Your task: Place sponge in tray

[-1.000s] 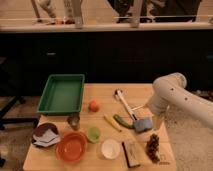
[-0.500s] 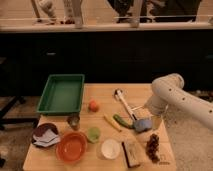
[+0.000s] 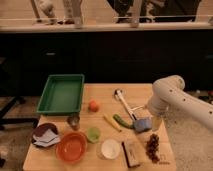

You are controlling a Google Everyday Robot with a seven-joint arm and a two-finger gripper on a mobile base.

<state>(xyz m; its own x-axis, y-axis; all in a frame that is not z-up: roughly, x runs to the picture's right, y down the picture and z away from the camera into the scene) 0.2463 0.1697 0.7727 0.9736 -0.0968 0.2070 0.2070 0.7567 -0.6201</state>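
The grey-blue sponge [image 3: 141,125] lies on the wooden table right of centre. My gripper [image 3: 146,120] hangs from the white arm, which comes in from the right. It is held well above the sponge's upper right side and its jaws stand open; the wrist hides part of the sponge. The green tray [image 3: 60,94] sits at the table's back left, well apart from the sponge, with nothing inside it.
Between sponge and tray lie a green vegetable [image 3: 120,121], a yellow stick [image 3: 111,122], a white-handled spoon [image 3: 125,102], an orange fruit [image 3: 93,105] and a metal cup [image 3: 74,120]. In front are an orange bowl [image 3: 71,147], small cups, a tan block [image 3: 132,151] and a bag [image 3: 45,136].
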